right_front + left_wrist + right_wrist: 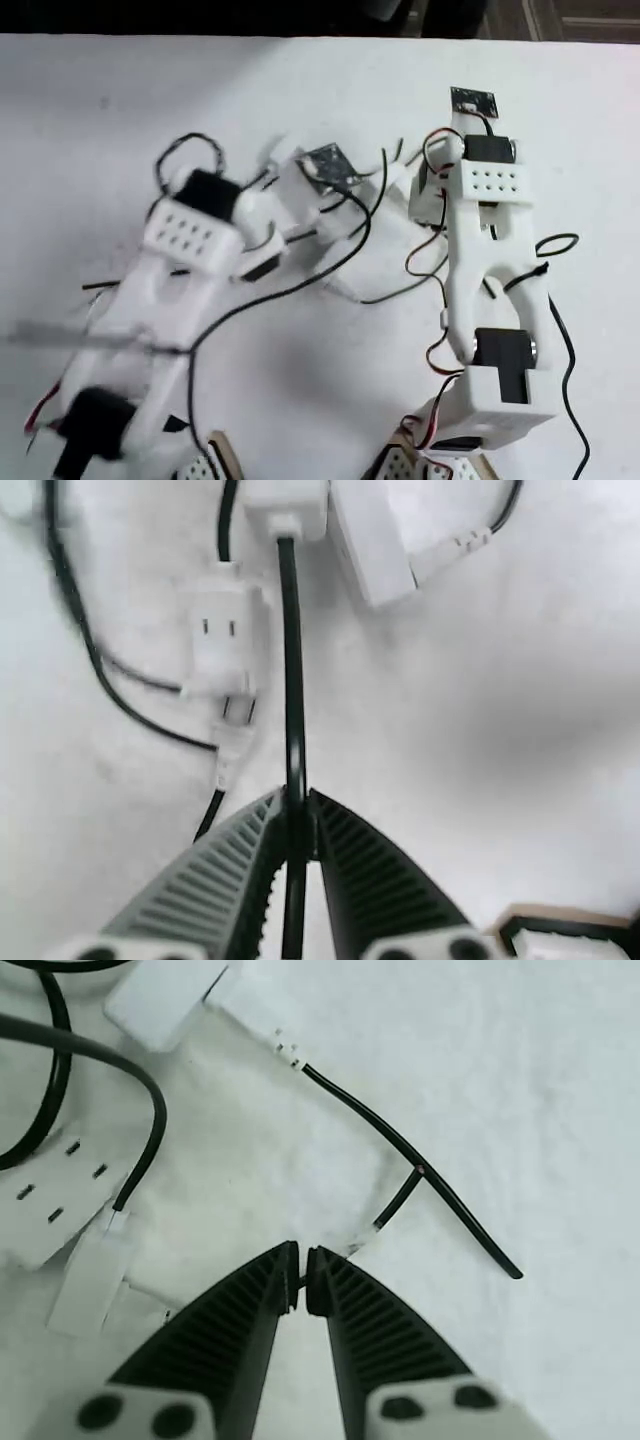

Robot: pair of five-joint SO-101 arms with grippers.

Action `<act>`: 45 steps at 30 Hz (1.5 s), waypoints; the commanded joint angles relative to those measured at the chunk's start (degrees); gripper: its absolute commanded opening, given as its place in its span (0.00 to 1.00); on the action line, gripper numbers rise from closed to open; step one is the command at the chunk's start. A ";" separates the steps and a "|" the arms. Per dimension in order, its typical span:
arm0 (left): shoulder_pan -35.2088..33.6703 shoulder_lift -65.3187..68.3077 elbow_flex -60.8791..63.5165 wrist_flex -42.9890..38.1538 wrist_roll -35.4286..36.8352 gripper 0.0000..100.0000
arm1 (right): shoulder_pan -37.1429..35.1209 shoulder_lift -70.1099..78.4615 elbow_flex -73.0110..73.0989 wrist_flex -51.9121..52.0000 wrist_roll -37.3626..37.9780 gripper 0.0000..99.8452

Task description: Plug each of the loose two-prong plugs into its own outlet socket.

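high: looks down over table [90,110] | wrist views: close above it (all share black cables [382,175])

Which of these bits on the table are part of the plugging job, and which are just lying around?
Job: white plug, its black cable, white outlet block, left gripper holding the cable.
Lying about: wood-edged perforated boards at the table's edge.

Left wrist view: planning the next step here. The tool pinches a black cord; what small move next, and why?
Probably draw the left tool back, dragging the white plug on its black cord nearer the outlet socket, whose two slots look empty; the plug lies beyond it.
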 commanded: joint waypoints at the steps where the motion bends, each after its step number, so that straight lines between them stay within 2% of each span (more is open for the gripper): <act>1: -0.40 -11.82 -1.32 7.12 -0.18 0.02 | 0.84 -2.42 -0.44 -0.22 -0.35 0.02; 7: -4.18 -23.08 9.76 9.14 -1.76 0.02 | 0.84 -2.42 -0.35 -0.13 -0.35 0.02; 14: -14.81 -38.29 29.10 6.95 -12.57 0.02 | 0.48 -2.33 -0.26 -0.13 -0.44 0.02; 18: -23.60 -45.67 32.70 6.77 -21.45 0.02 | 0.40 -2.33 0.53 -0.31 -0.44 0.02; 24: -30.37 -52.09 42.64 5.98 -33.05 0.05 | 0.40 -2.33 0.53 -0.40 -0.44 0.02; 29: -38.29 -54.73 42.73 3.60 -32.79 0.30 | 0.40 -2.33 0.53 -0.40 -0.53 0.02; 37: -38.55 -56.13 42.73 0.88 -30.24 0.30 | 0.40 -2.33 0.53 -0.31 -0.62 0.02; 41: -38.55 -56.13 42.73 -2.29 -26.46 0.30 | 0.22 -2.33 0.62 -0.22 -0.62 0.02; 45: -38.99 -56.04 39.65 -2.81 -22.15 0.29 | -2.95 -2.33 1.41 0.66 -0.18 0.02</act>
